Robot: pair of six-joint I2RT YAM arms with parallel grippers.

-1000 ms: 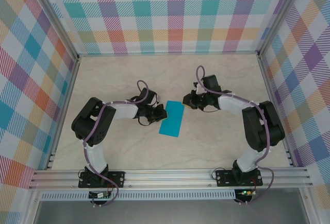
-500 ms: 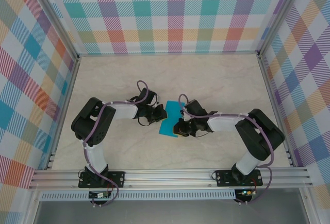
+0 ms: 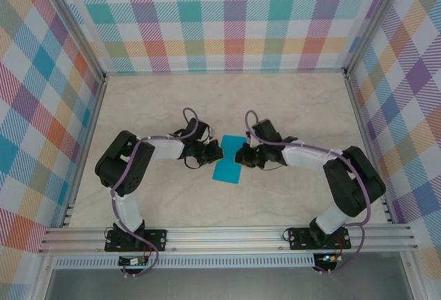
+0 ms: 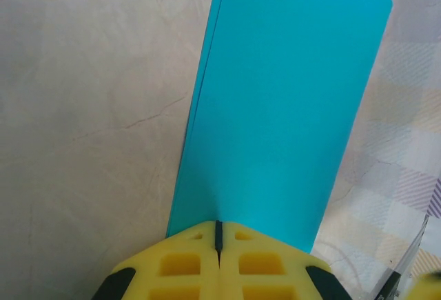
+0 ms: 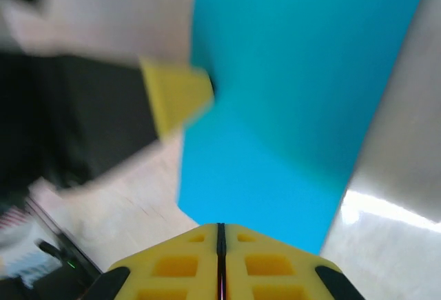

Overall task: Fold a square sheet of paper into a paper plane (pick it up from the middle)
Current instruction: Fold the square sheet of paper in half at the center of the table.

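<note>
My left gripper (image 4: 218,234) is clenched on the one sheet of paper (image 4: 282,107). Its two yellow pads (image 4: 182,265) are pressed together with only a thin slit between them, and the teal sheet comes straight out of that slit. The sheet is a narrow oblong, and a second layer shows along its left long edge in my left wrist view. From above, that left gripper (image 3: 215,152) bites the sheet (image 3: 228,165) at its left long edge, towards the far end. My right gripper (image 5: 220,230) is also closed, its two pads flush against each other. Its tip meets the near edge of the sheet (image 5: 296,93), but the view is blurred and I cannot tell whether paper is caught between the pads. In the top view the right gripper (image 3: 240,155) sits at the sheet's right long edge, facing the left one across the paper. That makes two grippers on one sheet. Around the sheet lies the pale marbled table (image 3: 289,107), which it rests on near the middle. Beyond the sheet, checked walls (image 3: 234,17) close in three sides.
</note>
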